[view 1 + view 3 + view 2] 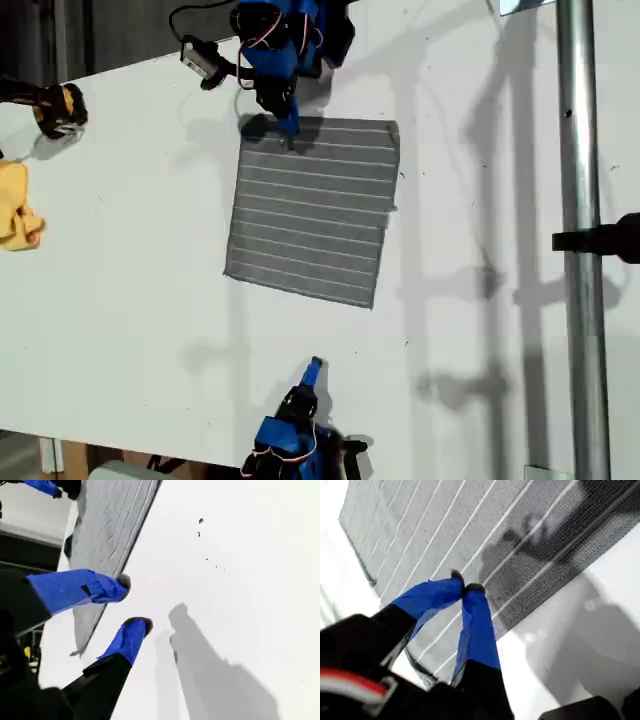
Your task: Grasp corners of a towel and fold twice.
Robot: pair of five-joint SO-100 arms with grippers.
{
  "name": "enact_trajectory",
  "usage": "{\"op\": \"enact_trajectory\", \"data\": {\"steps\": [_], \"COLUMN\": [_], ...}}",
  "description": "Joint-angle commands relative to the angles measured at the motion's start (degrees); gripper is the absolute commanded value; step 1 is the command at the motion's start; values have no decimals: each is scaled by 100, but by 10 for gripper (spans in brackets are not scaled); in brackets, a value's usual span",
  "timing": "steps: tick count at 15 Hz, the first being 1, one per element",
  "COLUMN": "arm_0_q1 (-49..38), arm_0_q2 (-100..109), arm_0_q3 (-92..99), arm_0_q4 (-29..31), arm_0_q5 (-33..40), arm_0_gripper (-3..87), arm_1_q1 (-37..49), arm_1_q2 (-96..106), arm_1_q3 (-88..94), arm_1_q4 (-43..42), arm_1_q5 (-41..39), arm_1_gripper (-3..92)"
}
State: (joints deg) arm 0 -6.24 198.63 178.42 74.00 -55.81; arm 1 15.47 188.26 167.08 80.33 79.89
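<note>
Because the towel [312,208] is soft, thin fabric, you should expect it to be light, limp and ready to drag or bunch instead of lifting as a sheet, so take it at the corners and pinch right down against the counter [130,290]. It lies flat and spread near the middle of the white counter, apparently already doubled, since one edge layer shows along the exterior view's right side. Your first end effector [464,587] is at the towel's far edge in the exterior view, near the far corner [248,127] toward the exterior view's left; its blue tips meet, but you cannot tell from these views whether any fabric is caught between them. Your second end effector [134,603] hangs over bare counter just short of the near edge, fingers apart and holding nothing, with the near corner [230,272] on the exterior view's left as its likely target. A yellow cloth [17,207] sits well apart at the exterior view's left edge. Grip shallow and the weave may slip free; grip both layers or the fold will separate.
</note>
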Motion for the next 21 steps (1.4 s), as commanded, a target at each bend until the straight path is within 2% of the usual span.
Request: {"op": "enact_trajectory", "data": {"steps": [1, 8, 12, 14, 17, 19, 21], "arm_0_q1": [-896, -896, -905, -896, -914, -896, -896], "arm_0_q2": [35, 35, 35, 35, 35, 35, 35], "arm_0_q3": [0, 0, 0, 0, 0, 0, 0], "arm_0_q4": [26, 26, 9, 9, -9, 0, 9], "arm_0_q5": [-2804, -2777, -2760, -2760, -2733, -2751, -2769], "arm_0_gripper": [-18, -16, -16, -16, -15, -16, -17], "arm_1_q1": [-510, -439, -976, -1187, -1802, -2382, -2962], "arm_1_q2": [35, 35, -79, -773, -3050, -4465, -5827], "arm_1_q3": [-448, -439, -1187, -1995, -3867, -5317, -6935], "arm_1_q4": [35, 176, -185, -492, -861, -554, 624], "arm_1_q5": [308, 281, -70, -519, -1230, -1784, -2180], "arm_1_gripper": [-1, -1, -1, -1, -1, -1, -1]}}
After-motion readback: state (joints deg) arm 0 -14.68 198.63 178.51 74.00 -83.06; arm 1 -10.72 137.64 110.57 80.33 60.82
